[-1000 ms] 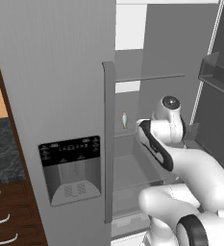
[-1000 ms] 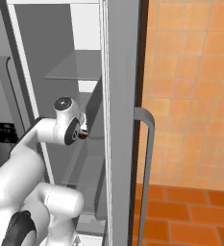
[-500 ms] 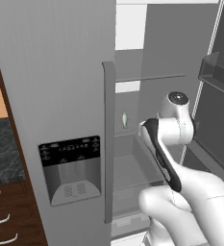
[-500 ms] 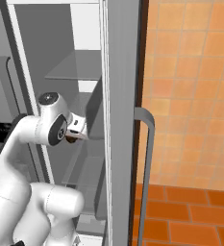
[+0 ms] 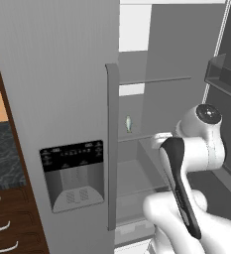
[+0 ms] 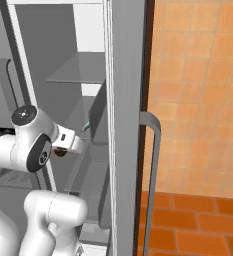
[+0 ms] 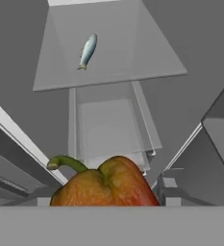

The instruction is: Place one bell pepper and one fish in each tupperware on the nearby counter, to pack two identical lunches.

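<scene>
A red-orange bell pepper (image 7: 106, 185) with a curled green stem fills the bottom of the hand view, right where the fingertips rise, and hides them. In the right base view my gripper (image 6: 63, 151) reaches into the open fridge, shut on that pepper (image 6: 60, 153). A small silver-blue fish (image 7: 87, 50) lies on a glass shelf (image 7: 132, 62) beyond and above the hand; the fish (image 5: 128, 124) (image 6: 86, 126) also shows in both base views. A piece of the dark speckled counter (image 5: 3, 158) lies at far left. The tupperware is out of view.
The closed fridge door with its dispenser panel (image 5: 72, 173) and tall handle (image 5: 112, 144) stands left of the arm. The open door (image 6: 128, 125) with handle (image 6: 150, 165) is to the right, its door bin (image 5: 226, 77) close by. Wood drawers (image 5: 0, 228) sit under the counter.
The arm has rolled its elbow down and to the right, and the hand has drawn back a little from the shelves with the pepper. The fish has not moved.
</scene>
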